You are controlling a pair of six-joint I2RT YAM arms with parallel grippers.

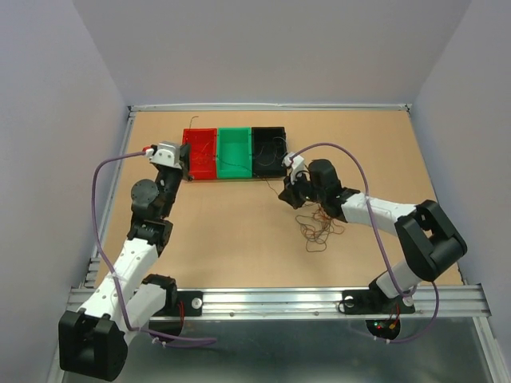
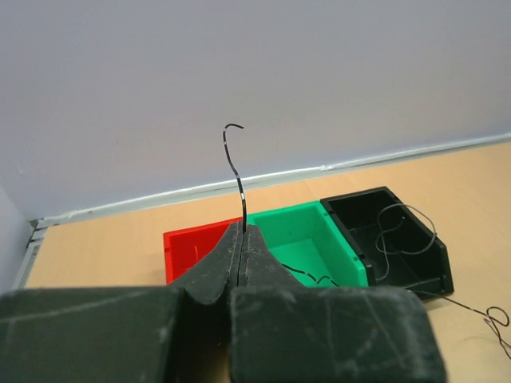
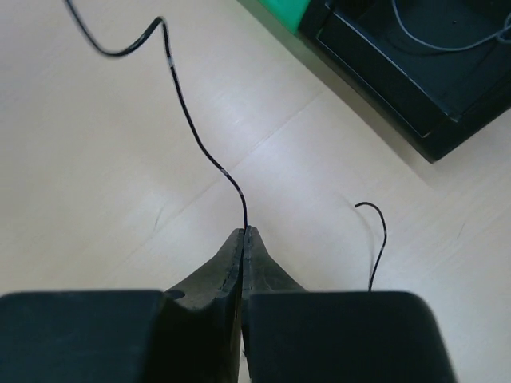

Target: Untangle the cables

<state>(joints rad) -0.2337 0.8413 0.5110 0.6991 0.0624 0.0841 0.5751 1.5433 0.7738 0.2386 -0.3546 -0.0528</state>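
A loose tangle of thin orange-brown and dark cables lies on the table in front of my right arm. My right gripper sits low between that pile and the black bin; in the right wrist view the gripper is shut on a thin black cable that curves away over the table. A second black cable end curls up beside the fingers. My left gripper hovers by the red bin, and in the left wrist view the gripper is shut on a thin black cable that stands up with a hooked tip.
Three small bins stand in a row at the back: red, green and black. The black bin holds thin grey wires, and a dark wire hangs across over the green bin. Purple arm cords arc over both sides.
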